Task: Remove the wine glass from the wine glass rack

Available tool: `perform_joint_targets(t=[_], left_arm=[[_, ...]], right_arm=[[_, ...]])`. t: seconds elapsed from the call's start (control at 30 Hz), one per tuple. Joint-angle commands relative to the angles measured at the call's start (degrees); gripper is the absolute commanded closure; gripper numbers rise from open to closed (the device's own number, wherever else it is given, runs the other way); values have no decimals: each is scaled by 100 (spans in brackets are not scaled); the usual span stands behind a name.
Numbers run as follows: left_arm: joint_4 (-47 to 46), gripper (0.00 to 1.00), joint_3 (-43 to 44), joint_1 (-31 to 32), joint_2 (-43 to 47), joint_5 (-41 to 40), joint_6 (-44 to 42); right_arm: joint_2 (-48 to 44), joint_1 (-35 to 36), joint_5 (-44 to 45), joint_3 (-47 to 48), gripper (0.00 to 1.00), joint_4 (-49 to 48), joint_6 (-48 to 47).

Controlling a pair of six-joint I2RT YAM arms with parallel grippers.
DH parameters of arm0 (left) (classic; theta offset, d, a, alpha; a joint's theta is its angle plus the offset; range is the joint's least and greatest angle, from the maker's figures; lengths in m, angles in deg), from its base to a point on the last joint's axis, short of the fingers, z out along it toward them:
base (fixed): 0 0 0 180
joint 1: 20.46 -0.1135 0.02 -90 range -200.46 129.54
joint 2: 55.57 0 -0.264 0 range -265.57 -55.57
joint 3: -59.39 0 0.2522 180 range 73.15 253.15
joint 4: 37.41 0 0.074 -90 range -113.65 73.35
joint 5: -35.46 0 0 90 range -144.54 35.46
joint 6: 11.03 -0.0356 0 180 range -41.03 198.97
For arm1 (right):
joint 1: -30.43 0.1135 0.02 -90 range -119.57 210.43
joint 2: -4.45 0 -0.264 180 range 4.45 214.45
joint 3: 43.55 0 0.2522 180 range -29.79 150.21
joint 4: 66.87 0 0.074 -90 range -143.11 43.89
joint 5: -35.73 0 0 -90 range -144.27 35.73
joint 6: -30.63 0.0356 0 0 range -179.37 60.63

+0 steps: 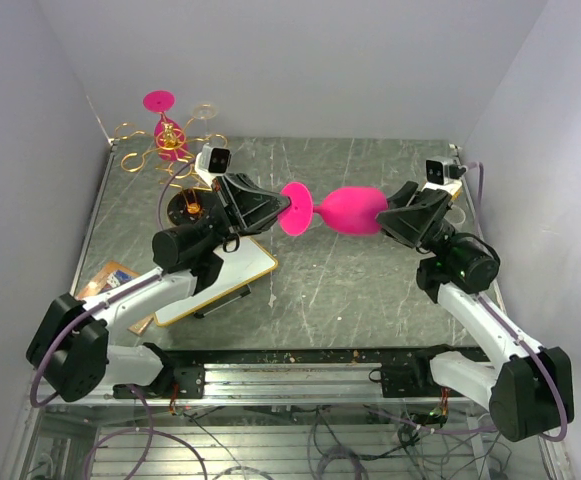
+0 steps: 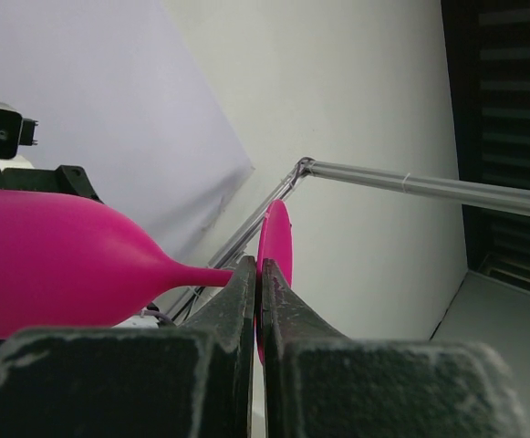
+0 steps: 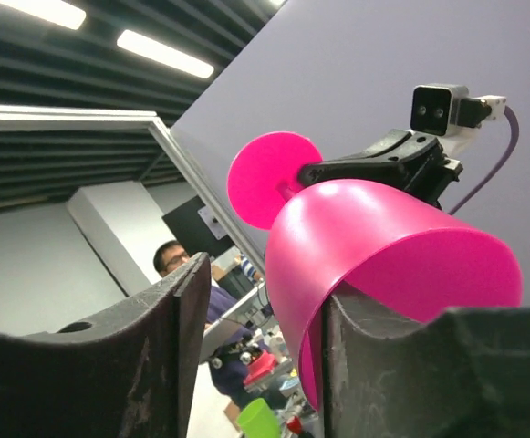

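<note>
Wine glass point(image 1: 352, 210), glossy pink with a bulbous bowl, held level above the veined counter point(image 1: 320, 290), clear of the gold-wire wine glass rack point(image 1: 142, 150); left hand point(image 1: 288, 209) clamped on its flat round foot, right hand point(image 1: 383, 216) fingers apart astride the thin rim

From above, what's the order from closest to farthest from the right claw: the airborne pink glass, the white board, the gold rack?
1. Pink glass, at the right gripper's fingertips.
2. White board, on the table, to the left.
3. Gold rack, in the far back-left corner.

wine glass point(image 1: 350, 210): magenta | wine glass rack point(image 1: 170, 150): gold | table point(image 1: 320, 285): grey marbled
</note>
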State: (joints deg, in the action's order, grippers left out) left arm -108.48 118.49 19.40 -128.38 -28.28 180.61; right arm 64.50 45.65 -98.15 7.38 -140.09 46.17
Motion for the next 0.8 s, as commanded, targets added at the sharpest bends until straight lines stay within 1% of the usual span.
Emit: perform_joint_targets(t=[0.0, 0.1, 0.13, 0.2, 0.3, 0.37, 0.4, 0.5, 0.53, 0.57, 0.63, 0.67, 0.7, 0.77], left_arm=[[-958, 93, 58, 91, -100, -111, -167], [-766, 93, 89, 144, -52, -78, -347], [-691, 90, 69, 161, 1, -92, -419], [-502, 82, 1, 168, 125, -120, -589], [-144, 63, -141, 167, 348, -195, -896], [127, 49, -230, 172, 504, -231, -1073], [253, 39, -269, 172, 570, -243, -1154], [605, 13, -398, 171, 759, -293, -1356], [693, 7, -443, 165, 805, -316, -1410], [774, 3, -494, 169, 857, -329, -1466], [968, 1, -600, 167, 977, -366, -1563], [1048, 1, -673, 171, 1032, -384, -1614], [1127, 1, -761, 172, 1100, -419, -1654], [1290, 1, -939, 170, 1261, -519, -1721]], right_arm=[[-63, 34, 245, -84, 60, -1704, 384], [-107, 36, 131, -17, 73, -1566, 339], [-145, 34, 114, 4, 79, -1488, 296], [-216, 33, 93, 39, 89, -1307, 209], [-348, 39, 46, 78, 100, -940, 35], [-494, 29, 40, 108, 100, -639, -158], [-576, 25, 14, 126, 100, -410, -293], [-901, 25, -85, 271, 100, 646, -861], [-1019, 25, -106, 337, 100, 1094, -1094], [-1162, 25, -121, 422, 100, 1639, -1395], [-1502, 25, 18, 657, 100, 3256, -2114], [-1772, 25, 207, 838, 100, 4619, -2563], [-1985, 27, 577, 1146, 100, 5922, -3115], [-2309, 26, 1785, 1685, 100, 8092, -3715]])
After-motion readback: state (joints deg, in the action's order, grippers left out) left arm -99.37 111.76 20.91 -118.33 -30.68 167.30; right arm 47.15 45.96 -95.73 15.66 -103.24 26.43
